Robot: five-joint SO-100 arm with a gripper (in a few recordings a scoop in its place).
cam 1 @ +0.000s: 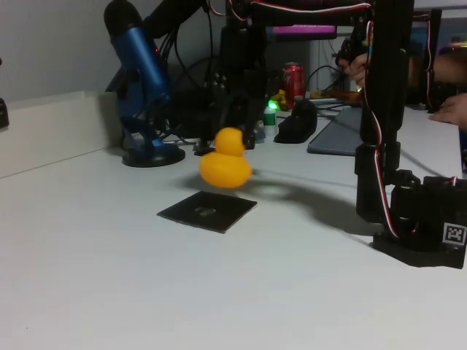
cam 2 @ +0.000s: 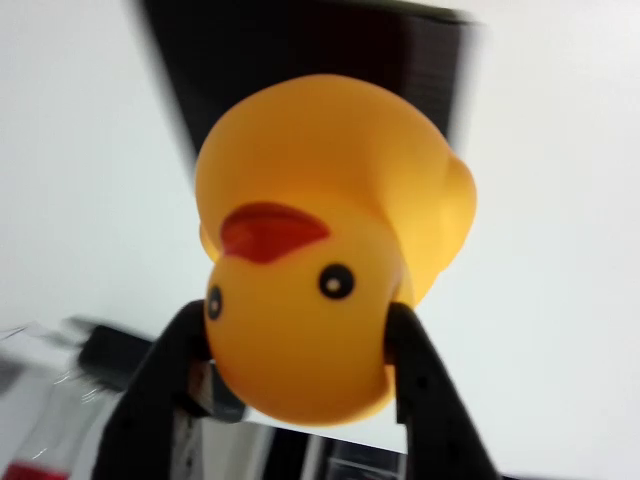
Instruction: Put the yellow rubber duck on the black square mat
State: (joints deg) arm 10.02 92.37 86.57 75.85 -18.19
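We observed the black two-finger end effector [cam 2: 300,365] closed on the small glossy yellow rubber duck [cam 1: 225,160], its two dark fingers [cam 2: 165,385] pressed against either side of the duck's round head in the wrist view. In that view the duck's red beak and both black eyes faced the camera, with the plump body extending away beyond the head.

In the fixed view the duck hung in the air at the end effector [cam 1: 237,135], clear of the white table [cam 1: 109,292]. The thin flat black square mat [cam 1: 207,211] lay flat on the table just below the end effector and slightly nearer the camera; the duck was not touching it. In the wrist view the mat appeared as a dark area [cam 2: 300,50] beyond the duck's body.

Behind the end effector and to its left in the fixed view stood a blue microphone [cam 1: 142,69] on a round dark base. A red drinks can [cam 1: 294,82] stood behind the end effector to its right. The black arm base [cam 1: 419,219] stood on the table well to the right.
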